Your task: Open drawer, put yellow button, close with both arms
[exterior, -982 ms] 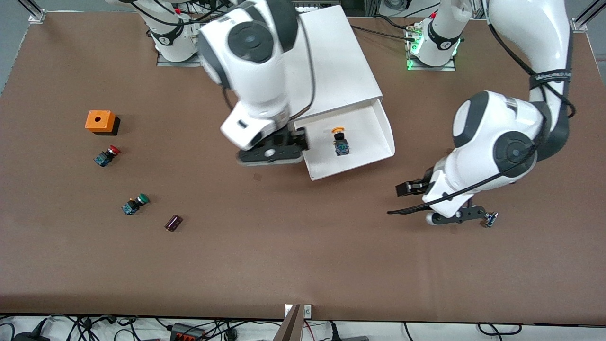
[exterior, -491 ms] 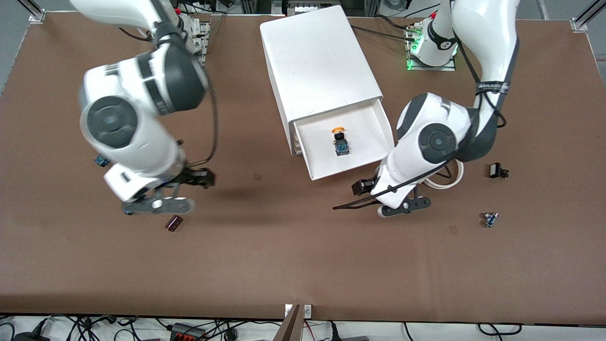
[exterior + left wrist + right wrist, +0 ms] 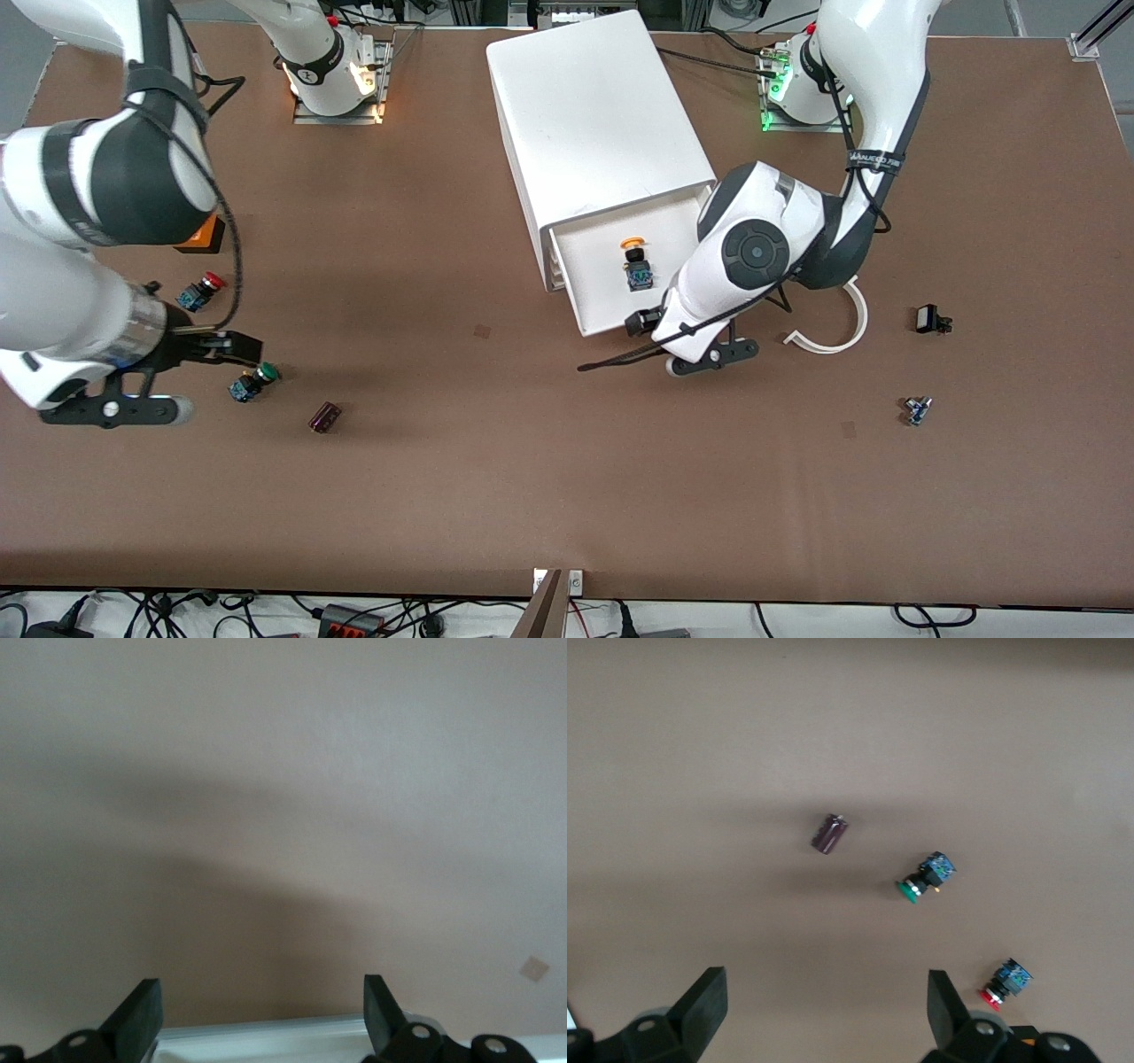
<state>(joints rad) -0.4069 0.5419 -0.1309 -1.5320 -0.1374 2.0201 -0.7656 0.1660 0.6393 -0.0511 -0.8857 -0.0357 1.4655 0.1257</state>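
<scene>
Front view first: I see the cabinet point(image 3: 595, 115) standing at the table's point(image 3: 549, 496) edge where the arm bases are, about midway between them, with its top drawer point(image 3: 620, 266) pulled out toward the front camera. The yellow button point(image 3: 635, 262) lies inside that drawer, on its floor, cap pointing toward the cabinet. My left gripper point(image 3: 700, 347) sits just past the drawer's front lip, well above the table, at the drawer's corner toward the left arm's end; I cannot see its fingers from here. My right gripper point(image 3: 133, 390) hangs over the table near the right arm's end, close to the green button point(image 3: 252, 382). The red button point(image 3: 201, 291) lies farther from the front camera than the green one, an orange block point(image 3: 205, 235) peeks from under the right arm, and a dark cylinder point(image 3: 324, 416) rests nearer the camera. Toward the left arm's end I see a white curved strip point(image 3: 837, 332), a small black part point(image 3: 930, 319) and a tiny blue part point(image 3: 917, 409).

Left wrist view: the left gripper point(image 3: 261, 1019) stands wide apart, holding nothing, with a white edge point(image 3: 266, 1032) between its fingers and bare table above it.

Right wrist view: the right gripper point(image 3: 826, 1005) is spread wide and empty, over the dark cylinder point(image 3: 829, 833), green button point(image 3: 925, 878) and red button point(image 3: 1004, 983).
</scene>
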